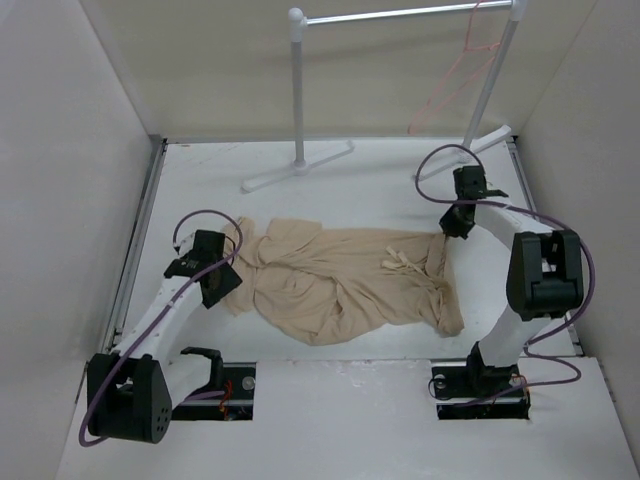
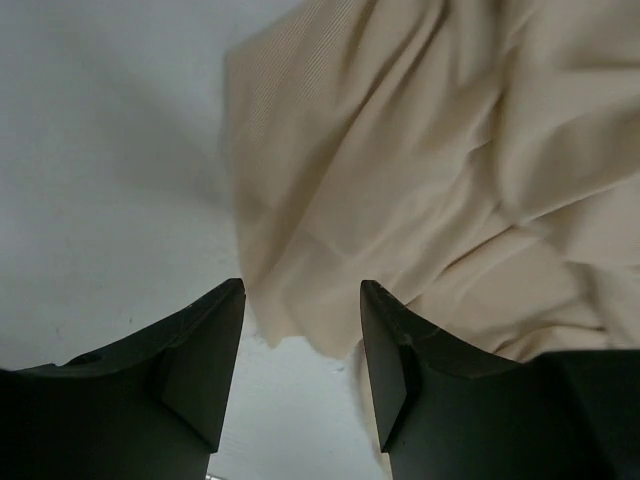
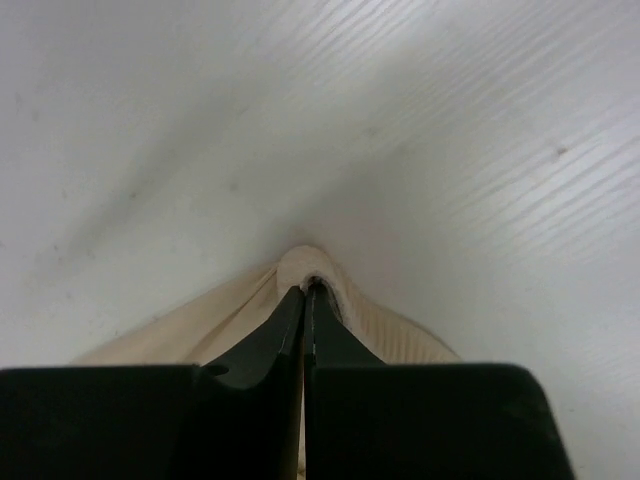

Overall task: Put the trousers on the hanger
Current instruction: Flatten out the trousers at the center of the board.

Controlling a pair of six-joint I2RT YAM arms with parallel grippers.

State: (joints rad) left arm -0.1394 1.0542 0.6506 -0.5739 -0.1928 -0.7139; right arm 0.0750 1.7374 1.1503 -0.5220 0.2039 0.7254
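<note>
Right gripper had its jaws closed together on a small raised fold of the trousers at the garment's far right corner. In the right wrist view the two fingers met at the tips, with a lip of tan fabric pinched between them against the white table.

Left gripper was positioned at the left end of the garment with its jaws apart. In the left wrist view the fingers stood on either side of a fabric corner, which lay between them. Contact with the cloth could not be confirmed.

The trousers lay crumpled flat on the table between the two arms, running left to right, with a pale drawstring on top near the right end.

The hanger hung from the right end of the bar of a white rack standing at the far side of the table, well apart from the trousers.
</note>
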